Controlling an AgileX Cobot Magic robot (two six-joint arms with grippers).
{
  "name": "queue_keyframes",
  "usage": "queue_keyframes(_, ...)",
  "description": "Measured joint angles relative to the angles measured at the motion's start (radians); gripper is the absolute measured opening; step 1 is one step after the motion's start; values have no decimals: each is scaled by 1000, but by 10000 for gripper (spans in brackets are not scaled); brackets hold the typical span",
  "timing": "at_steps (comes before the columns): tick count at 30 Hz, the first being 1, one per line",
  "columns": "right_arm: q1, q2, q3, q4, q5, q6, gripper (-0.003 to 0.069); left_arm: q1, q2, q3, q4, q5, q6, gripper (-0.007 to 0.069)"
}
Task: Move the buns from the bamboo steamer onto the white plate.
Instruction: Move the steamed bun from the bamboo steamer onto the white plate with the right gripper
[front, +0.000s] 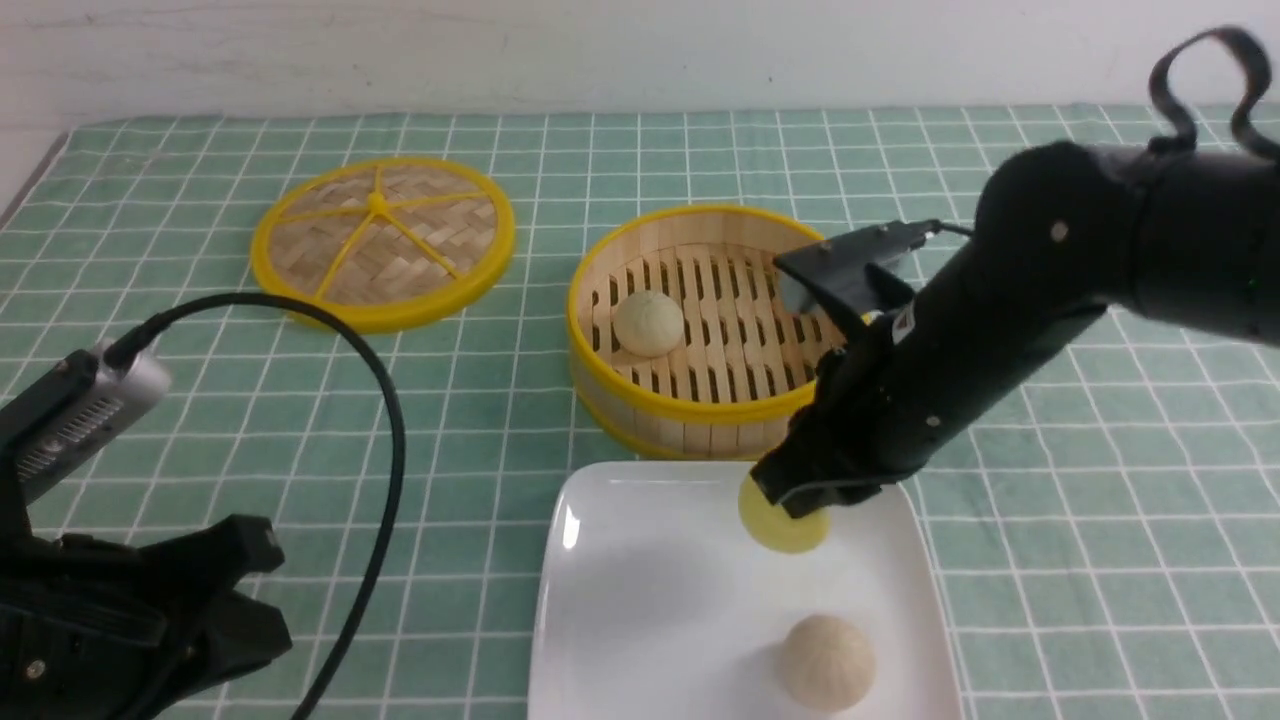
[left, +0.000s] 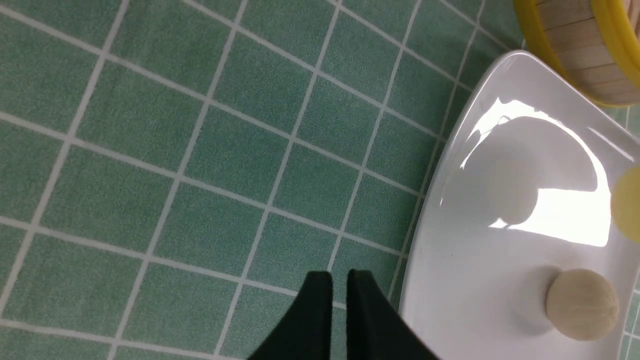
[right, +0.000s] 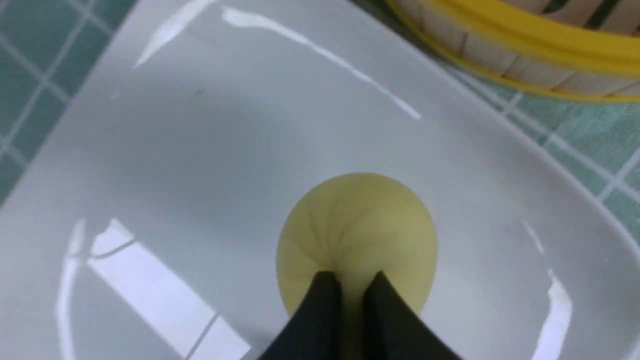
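Observation:
The bright yellow bun (front: 785, 530) (right: 357, 225) hangs over the far side of the white plate (front: 640, 600) (right: 200, 150). My right gripper (front: 800, 505) (right: 352, 282) holds it from above, its jaws drawn together to a thin slit. The pale cream bun (front: 648, 322) rests on the slatted floor of the bamboo steamer (front: 690, 405) (right: 525, 40), just behind the plate. My left gripper (left: 340, 277) is shut and holds nothing, low over the cloth beside the plate's (left: 475, 300) left edge.
A browner tan bun (front: 827, 662) (left: 582, 304) sits at the plate's near right. The woven lid (front: 382, 240) with yellow spokes lies flat at the back left. A black cable (front: 385, 430) loops up from the left arm. Green checked cloth covers the table.

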Motion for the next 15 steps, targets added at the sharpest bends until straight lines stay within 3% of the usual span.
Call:
queue_keyframes(8,0,69,44,-5,-91,0,376,0,0,0,-1,-21,0,88)
queue_keyframes(15,-27,-44,44,-5,-36,0,440,0,0,0,-1,-40,0,91)
